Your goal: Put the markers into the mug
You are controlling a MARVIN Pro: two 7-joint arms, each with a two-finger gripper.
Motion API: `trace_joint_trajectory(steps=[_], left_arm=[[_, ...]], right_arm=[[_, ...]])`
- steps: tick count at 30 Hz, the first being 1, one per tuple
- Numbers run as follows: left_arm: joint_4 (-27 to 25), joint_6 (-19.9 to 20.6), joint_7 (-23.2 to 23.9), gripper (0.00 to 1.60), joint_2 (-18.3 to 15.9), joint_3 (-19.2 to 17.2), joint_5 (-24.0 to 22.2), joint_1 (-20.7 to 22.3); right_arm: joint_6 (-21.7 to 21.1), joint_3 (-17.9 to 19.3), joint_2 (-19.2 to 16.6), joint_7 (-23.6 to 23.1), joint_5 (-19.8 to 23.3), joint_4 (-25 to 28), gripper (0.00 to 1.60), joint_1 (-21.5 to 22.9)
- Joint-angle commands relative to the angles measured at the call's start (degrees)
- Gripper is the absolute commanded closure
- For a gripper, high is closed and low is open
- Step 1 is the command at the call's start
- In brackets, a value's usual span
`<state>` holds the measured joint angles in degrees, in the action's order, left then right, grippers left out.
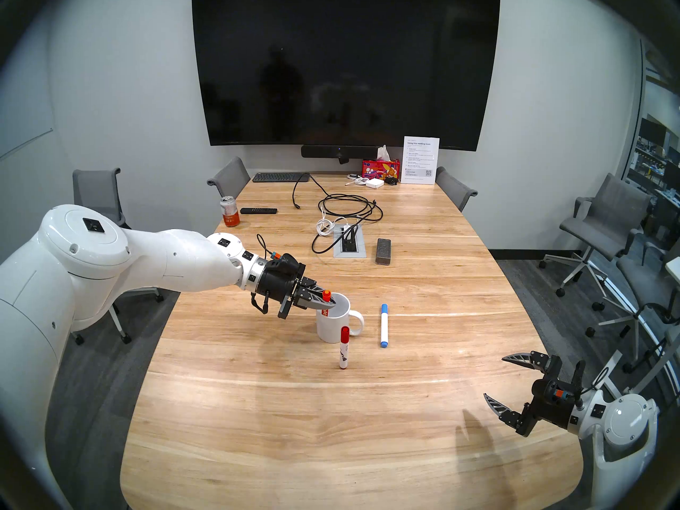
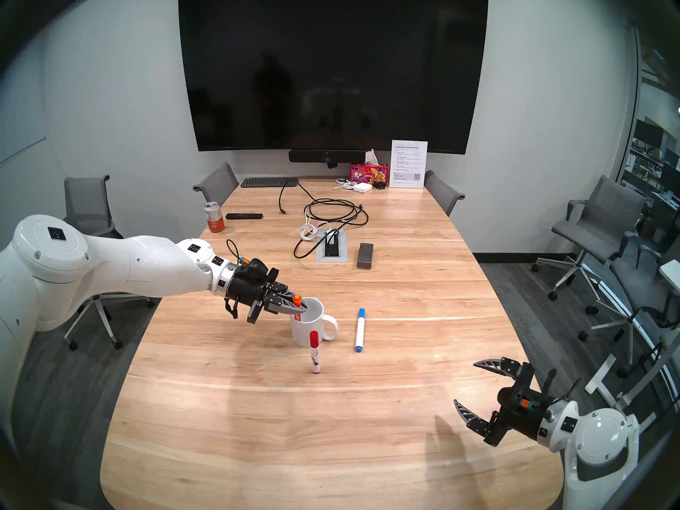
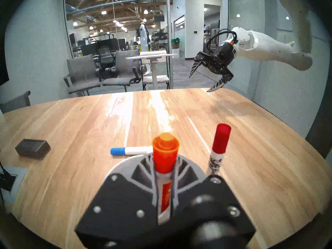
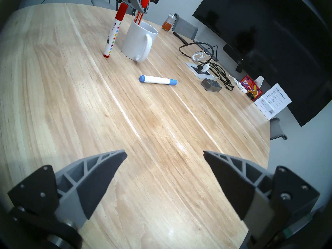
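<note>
We see left gripper (image 1: 325, 302) clamped on orange-capped marker (image 1: 326, 296), upright, lower end inside white mug (image 1: 333, 327) at its left rim. Left arm reaches in from left, gripper angled slightly down. Right gripper (image 1: 498, 378) spread wide, empty, hovering over near right table (image 1: 331, 443) corner. Red-capped marker (image 1: 344, 347) stands upright in front of mug; blue-capped marker (image 1: 383, 325) lies right of handle.
</note>
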<state>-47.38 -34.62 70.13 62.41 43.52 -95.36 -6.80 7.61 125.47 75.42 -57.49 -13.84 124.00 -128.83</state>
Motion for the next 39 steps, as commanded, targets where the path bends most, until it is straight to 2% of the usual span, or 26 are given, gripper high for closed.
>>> trace_joint_trajectory(steps=[1, 2, 3, 12, 28, 39], left_arm=[[-0.3, -0.19, 0.55, 0.37, -1.57, -0.26, -0.54, 0.35], [-0.88, 0.18, -0.27, 0.24, -1.84, 0.05, -0.35, 0.66], [-1.05, 0.1, -0.33, 0.0, -2.02, 0.06, -0.37, 0.69], [-2.2, -0.38, -1.32, 0.0, -3.47, 0.05, -0.06, 1.36], [-17.95, -0.86, -6.95, 0.0, -12.28, 2.79, 5.64, 9.86], [-25.95, -0.63, -12.36, 0.0, -14.72, 4.89, 9.74, 13.76]], right_arm=[[-0.12, -0.01, -0.14, -0.17, 0.24, 0.8, 0.0, 0.16], [-0.12, -0.01, -0.13, -0.17, 0.24, 0.8, 0.0, 0.16], [-0.11, -0.01, -0.13, -0.17, 0.24, 0.8, 0.0, 0.16], [-0.1, -0.01, -0.13, -0.16, 0.23, 0.79, 0.0, 0.17], [-0.04, -0.02, -0.12, -0.13, 0.21, 0.75, 0.0, 0.18], [-0.06, -0.02, -0.12, -0.14, 0.22, 0.76, 0.0, 0.17]])
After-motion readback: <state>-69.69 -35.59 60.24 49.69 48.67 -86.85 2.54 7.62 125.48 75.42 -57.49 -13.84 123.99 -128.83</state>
